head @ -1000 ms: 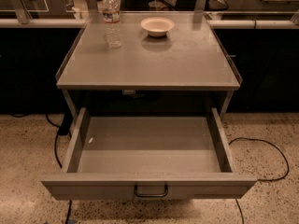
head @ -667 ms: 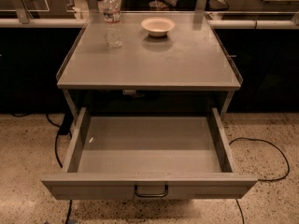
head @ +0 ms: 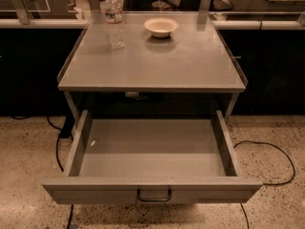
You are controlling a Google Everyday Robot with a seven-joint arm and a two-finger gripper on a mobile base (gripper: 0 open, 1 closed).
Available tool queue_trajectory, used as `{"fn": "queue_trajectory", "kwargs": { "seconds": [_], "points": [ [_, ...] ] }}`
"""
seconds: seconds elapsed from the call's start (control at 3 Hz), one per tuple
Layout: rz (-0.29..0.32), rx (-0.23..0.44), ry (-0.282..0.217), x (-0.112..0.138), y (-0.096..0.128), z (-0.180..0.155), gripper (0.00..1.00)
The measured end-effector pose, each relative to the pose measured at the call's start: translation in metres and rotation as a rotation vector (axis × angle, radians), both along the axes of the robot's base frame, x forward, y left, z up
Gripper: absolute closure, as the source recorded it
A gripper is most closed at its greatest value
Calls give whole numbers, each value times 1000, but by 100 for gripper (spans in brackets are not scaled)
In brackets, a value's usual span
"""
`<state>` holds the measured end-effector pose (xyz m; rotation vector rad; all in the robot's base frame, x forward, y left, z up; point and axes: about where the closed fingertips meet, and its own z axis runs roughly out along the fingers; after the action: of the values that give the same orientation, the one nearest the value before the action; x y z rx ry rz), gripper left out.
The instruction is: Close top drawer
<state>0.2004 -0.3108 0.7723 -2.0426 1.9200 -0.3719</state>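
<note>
The gripper appears nowhere in the camera view, so whether it is spread or pressed together cannot be told, and nothing can be placed against it with certainty. At a guess it waits on the near side, with everything in the scene ahead of it. From the left, a dark cable (head: pixel 57 147) trails over the speckled floor beside the cabinet. On the grey table top (head: pixel 190 66) a water bottle (head: pixel 114 20) stands upright at the far left, with a pale bowl (head: pixel 161 26) just right of it. Below the top, the top drawer (head: pixel 95 191) is pulled well out and looks empty, its small loop handle (head: pixel 154 195) centred on the front panel. Another cable (head: pixel 281 161) curls on the floor to the right. To close it well, the gripper should likely meet the front panel near the handle and push straight in, square to the panel, so the drawer slides back without skewing in its runners.
</note>
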Motion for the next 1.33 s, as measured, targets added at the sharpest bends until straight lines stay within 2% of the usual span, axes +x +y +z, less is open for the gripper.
{"fn": "queue_trajectory", "kwargs": {
  "seconds": [0.33,0.67,1.0,1.33],
  "points": [
    [6,-17,54,-1,1,-14,0],
    [28,-43,143,3,2,-42,0],
    [56,-62,198,8,7,-64,0],
    [95,-66,230,15,17,-86,0]
  ]
}}
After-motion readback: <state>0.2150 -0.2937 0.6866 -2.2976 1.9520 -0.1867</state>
